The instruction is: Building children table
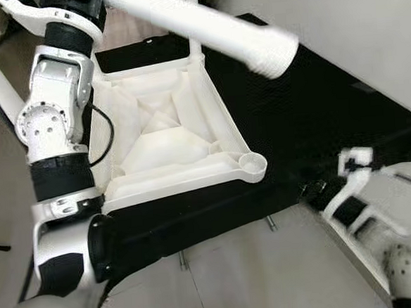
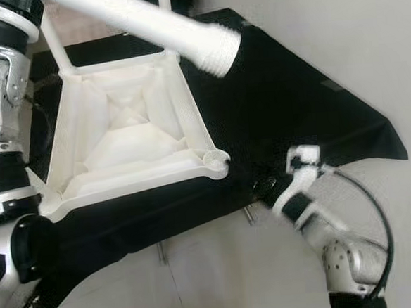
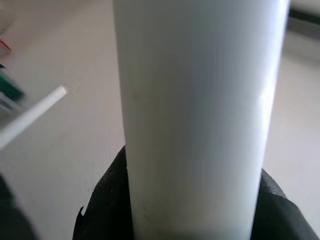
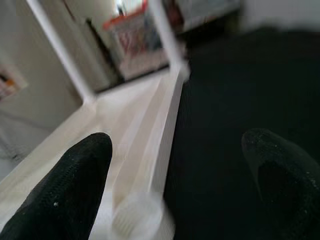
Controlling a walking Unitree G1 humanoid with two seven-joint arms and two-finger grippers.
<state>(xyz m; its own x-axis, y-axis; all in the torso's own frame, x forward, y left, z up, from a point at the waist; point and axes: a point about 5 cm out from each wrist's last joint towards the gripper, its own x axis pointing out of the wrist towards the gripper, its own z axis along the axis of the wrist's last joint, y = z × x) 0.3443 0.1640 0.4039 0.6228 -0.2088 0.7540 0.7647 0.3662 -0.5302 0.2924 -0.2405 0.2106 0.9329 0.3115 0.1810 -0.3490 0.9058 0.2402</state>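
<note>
corner socket point(image 4: 137, 220) beside right pincer point(image 4: 180, 185) fingers

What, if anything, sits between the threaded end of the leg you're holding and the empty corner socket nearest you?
Nothing visible. The table leg, held by the left gripper, hangs above the upturned tabletop, with open air down to the corner socket. The right gripper is open, low beside that socket, not over it.

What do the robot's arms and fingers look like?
The left arm is chunky silver-white metal segments with black bands at the joints and a thin black cable looping beside it. The right arm matches, also trailing a black cable. The right gripper's fingers are black, rounded and finely textured.
</note>
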